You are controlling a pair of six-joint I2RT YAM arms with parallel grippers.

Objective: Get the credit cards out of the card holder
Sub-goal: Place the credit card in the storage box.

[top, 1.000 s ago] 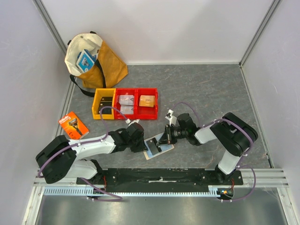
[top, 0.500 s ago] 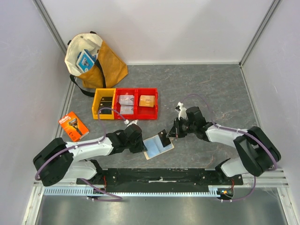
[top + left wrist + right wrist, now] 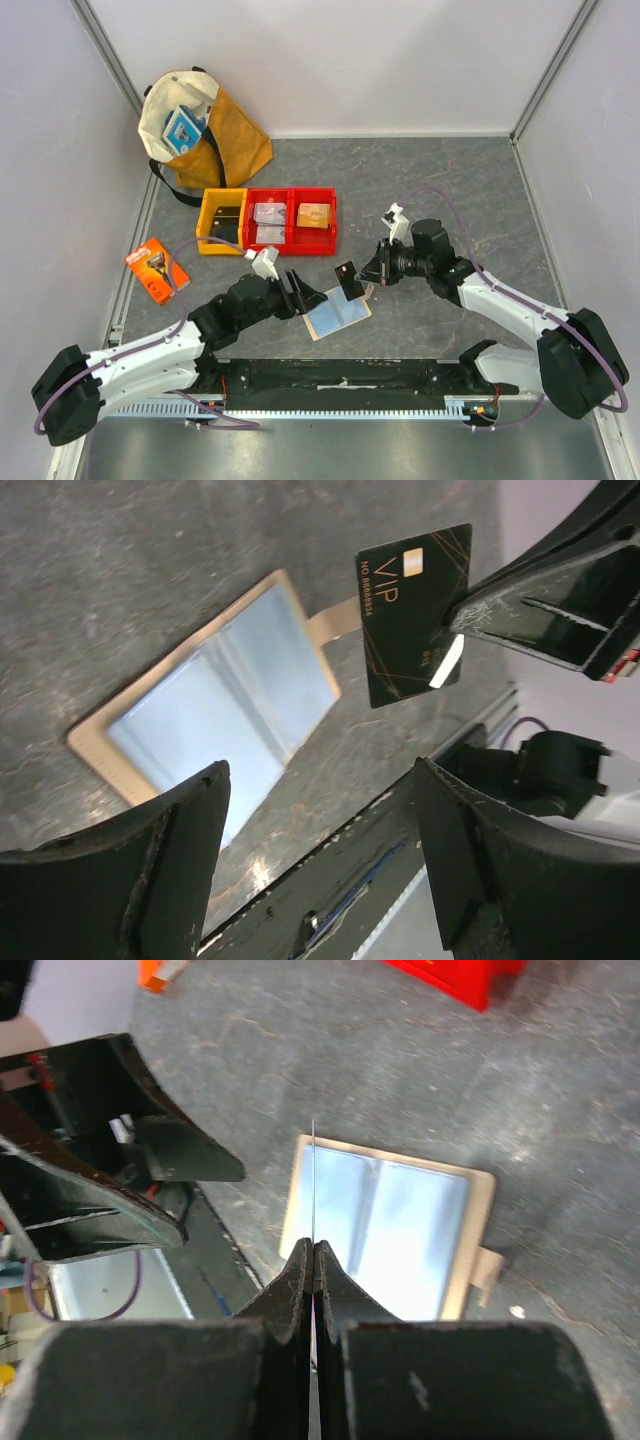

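Observation:
The card holder (image 3: 338, 315) lies open and flat on the table, beige rim around pale blue sleeves (image 3: 220, 710). My right gripper (image 3: 368, 275) is shut on a black credit card (image 3: 348, 279) with gold VIP lettering (image 3: 410, 610), held on edge above the holder's right end and clear of it. In the right wrist view the card (image 3: 313, 1175) shows edge-on between the pressed jaws of the right gripper (image 3: 315, 1250), with the holder (image 3: 390, 1225) below. My left gripper (image 3: 307, 292) stands open just left of the holder, nothing between its fingers (image 3: 130, 880).
A yellow bin and two red bins (image 3: 268, 220) sit in a row behind the arms. An orange razor package (image 3: 157, 268) lies at the left, and a tote bag (image 3: 200, 125) stands in the back left corner. The black mounting rail (image 3: 340, 378) runs along the near edge.
The right gripper has drawn the black card out of the holder and moved up and to the right. The left gripper has opened and risen off the holder.

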